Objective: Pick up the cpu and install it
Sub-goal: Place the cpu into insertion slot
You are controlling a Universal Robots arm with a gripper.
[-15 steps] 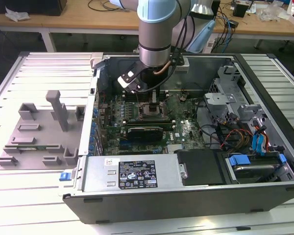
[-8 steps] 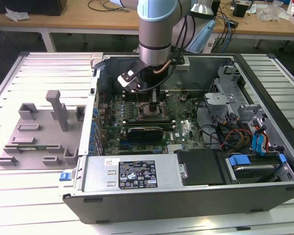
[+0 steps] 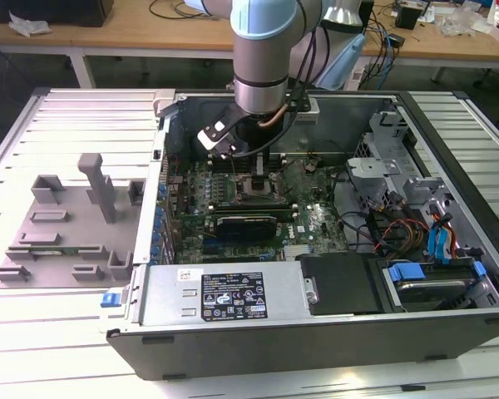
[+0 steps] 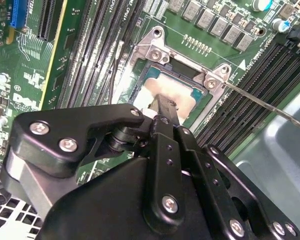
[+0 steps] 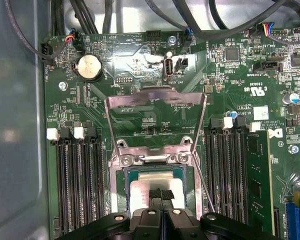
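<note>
Cpu [image 4: 166, 88] lies flat inside the open socket [image 4: 156, 51], hinged plate [image 5: 155, 100] raised clear; claw [image 4: 163, 105] sits over its middle, fingers narrow and gripping nothing visible — seating judged to need square corners and light, straight-down pressure — contacts beneath likely bend.

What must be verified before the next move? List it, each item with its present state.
1. Load plate flipped open: ok.
2. Retention lever released, lying beside the cpu socket: ok.
3. cpu lined up within the socket opening: ok.
4. cpu seated flat in the socket: cannot tell.
5. gripper centred over the cpu: ok.
</note>
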